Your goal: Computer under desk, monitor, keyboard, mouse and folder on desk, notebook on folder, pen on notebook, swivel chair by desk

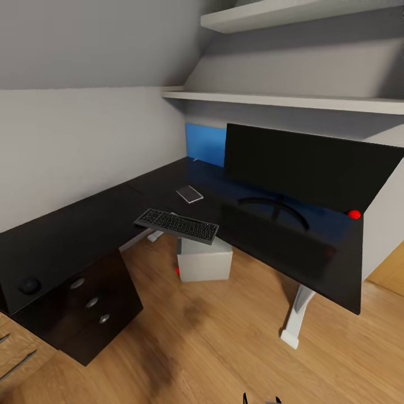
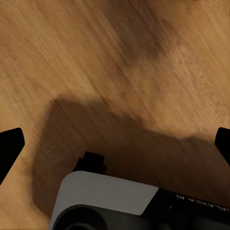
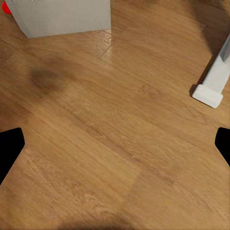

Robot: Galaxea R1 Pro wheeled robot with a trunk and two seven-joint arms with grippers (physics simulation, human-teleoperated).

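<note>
The black L-shaped desk (image 1: 67, 235) fills the corner ahead. The wide black monitor (image 1: 303, 165) stands on its right wing. The keyboard (image 1: 177, 225) lies at the inner corner, overhanging the desk edge. Under it on the floor sits the grey computer (image 1: 205, 261) (image 3: 62, 17). A small flat grey rectangle (image 1: 189, 194) lies on the desk behind the keyboard; I cannot identify it. A small black rounded thing (image 1: 29, 286), possibly the mouse, rests on the desk's left end. My left gripper (image 2: 115, 148) and right gripper (image 3: 115, 148) hang open and empty over the wood floor. Swivel chair, folder and pen are out of view.
A black three-drawer unit (image 1: 90, 308) stands under the desk's left wing, with a low light-wood cabinet (image 1: 11, 348) beside it. The white desk leg (image 1: 294, 320) (image 3: 211, 91) stands at the right. Wall shelves (image 1: 292, 101) hang above the monitor.
</note>
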